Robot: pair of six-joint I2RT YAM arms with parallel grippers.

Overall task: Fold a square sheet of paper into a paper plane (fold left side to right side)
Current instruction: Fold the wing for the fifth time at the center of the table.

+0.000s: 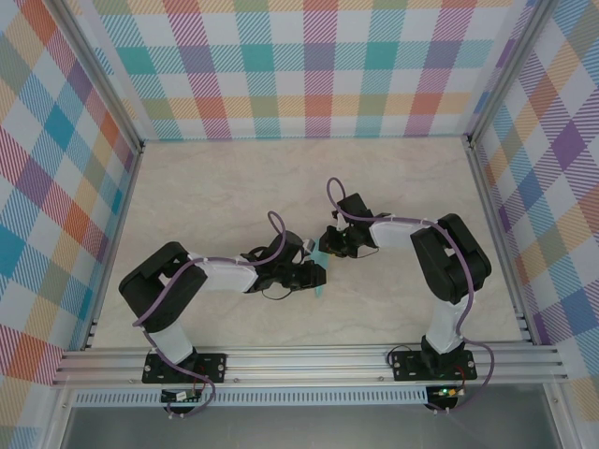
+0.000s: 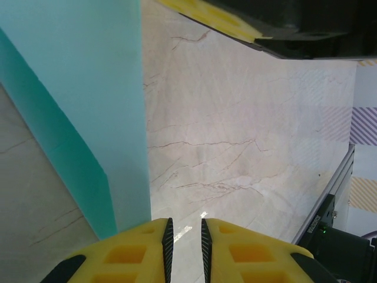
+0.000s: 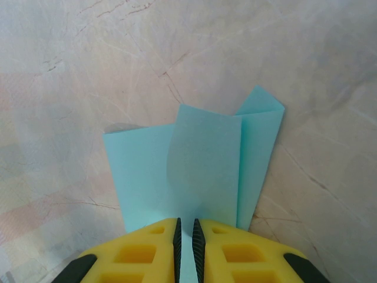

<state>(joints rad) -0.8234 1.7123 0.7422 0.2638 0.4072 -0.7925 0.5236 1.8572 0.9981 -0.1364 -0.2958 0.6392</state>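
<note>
The left arm reaches rightward from its base at the near rail. It lies low across the pale, marble-patterned table. The left gripper sits near the middle of the table, right at the paper plane, which shows from above as a small turquoise sliver between the two grippers.

In the left wrist view, the left gripper has its yellow fingers drawn close, with a narrow slit between the black pads. Bare table shows through that slit, so nothing is pinched there. The paper plane rises as a broad turquoise sheet on the left of that view. A darker fold runs along its left side, and its lower end meets the left finger. I cannot tell whether the finger presses on it. A yellow finger of the right gripper shows at the top edge, and the aluminium rail shows at the far right.

From above, the right gripper sits just behind the paper, facing the left one, and the right arm bends back to its base.

In the right wrist view, the right gripper has its jaws nearly pressed together, not pinching the paper plane, which shows through the thin gap. The paper lies in overlapping layers on the table. A flat panel is on the left, a curled flap lifts in the centre, and a narrow folded strip with a pointed corner is on the right.
</note>
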